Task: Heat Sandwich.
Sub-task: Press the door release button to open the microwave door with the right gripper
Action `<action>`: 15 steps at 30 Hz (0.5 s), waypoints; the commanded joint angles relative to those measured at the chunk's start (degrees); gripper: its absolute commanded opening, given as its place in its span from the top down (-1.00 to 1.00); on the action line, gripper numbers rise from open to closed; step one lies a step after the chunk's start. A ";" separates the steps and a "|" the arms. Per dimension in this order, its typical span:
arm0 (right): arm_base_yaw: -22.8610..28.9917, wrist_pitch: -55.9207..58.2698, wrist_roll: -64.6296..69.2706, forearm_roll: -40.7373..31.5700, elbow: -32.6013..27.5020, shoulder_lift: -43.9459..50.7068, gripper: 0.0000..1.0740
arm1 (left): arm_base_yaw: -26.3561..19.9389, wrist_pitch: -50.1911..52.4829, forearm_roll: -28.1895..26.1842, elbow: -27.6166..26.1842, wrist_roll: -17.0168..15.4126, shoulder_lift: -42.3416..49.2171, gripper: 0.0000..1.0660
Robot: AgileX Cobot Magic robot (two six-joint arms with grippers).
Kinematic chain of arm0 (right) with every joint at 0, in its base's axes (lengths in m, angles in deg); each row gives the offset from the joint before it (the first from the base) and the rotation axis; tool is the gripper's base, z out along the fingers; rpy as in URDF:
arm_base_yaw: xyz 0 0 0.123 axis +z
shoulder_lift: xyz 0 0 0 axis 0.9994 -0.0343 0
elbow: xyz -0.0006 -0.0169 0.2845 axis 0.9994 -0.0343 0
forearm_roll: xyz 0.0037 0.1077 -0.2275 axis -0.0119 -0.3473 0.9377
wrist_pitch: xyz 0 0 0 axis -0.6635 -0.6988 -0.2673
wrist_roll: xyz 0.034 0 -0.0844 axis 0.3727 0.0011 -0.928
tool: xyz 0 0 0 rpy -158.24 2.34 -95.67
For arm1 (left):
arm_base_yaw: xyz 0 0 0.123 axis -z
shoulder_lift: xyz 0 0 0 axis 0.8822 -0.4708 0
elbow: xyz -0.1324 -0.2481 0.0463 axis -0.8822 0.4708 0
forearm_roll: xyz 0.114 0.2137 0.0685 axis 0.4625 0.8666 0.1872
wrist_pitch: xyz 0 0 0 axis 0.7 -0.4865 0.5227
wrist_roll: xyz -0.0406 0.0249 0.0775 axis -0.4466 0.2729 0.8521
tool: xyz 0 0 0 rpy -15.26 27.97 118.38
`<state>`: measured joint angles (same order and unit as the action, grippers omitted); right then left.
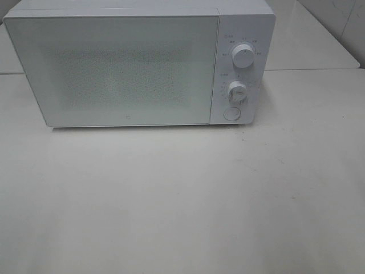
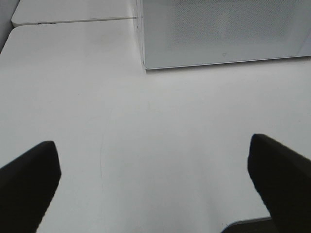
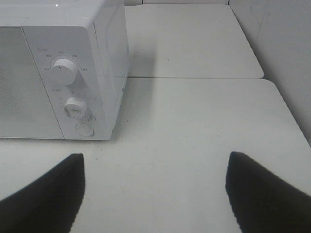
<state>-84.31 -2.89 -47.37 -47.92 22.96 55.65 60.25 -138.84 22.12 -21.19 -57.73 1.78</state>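
1. Left gripper [image 2: 151, 143]: you see two dark fingers [image 2: 29, 187] spread wide apart. Nothing is between them; only bare table [image 2: 146, 97] lies below.
2. Right gripper [image 3: 155, 156]: you see two dark fingers [image 3: 46, 196] also standing apart, with nothing in their grasp.
3. One white microwave [image 1: 114, 68] stands on the table ahead of both grippers, with its door shut.
4. On its control panel, count two round knobs, the upper knob [image 1: 243, 57] above the lower knob [image 1: 237, 91], and one round button [image 1: 231, 113] beneath them.
5. The sandwich: you cannot tell where it is, as no view shows it.
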 commanded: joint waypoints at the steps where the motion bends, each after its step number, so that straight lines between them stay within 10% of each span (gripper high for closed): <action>1: -0.34 -6.65 0.29 0.00 -1.26 -2.81 -0.42 | -0.17 0.69 -0.06 0.17 -0.34 1.55 -0.95; 15: -0.34 -39.48 2.29 0.00 -9.40 -23.49 -0.42 | -0.17 0.69 -0.06 0.17 -0.34 1.55 -0.95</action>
<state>-84.31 -39.96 -45.76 -48.04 13.56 32.16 60.25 -138.84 22.12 -21.19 -57.73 1.78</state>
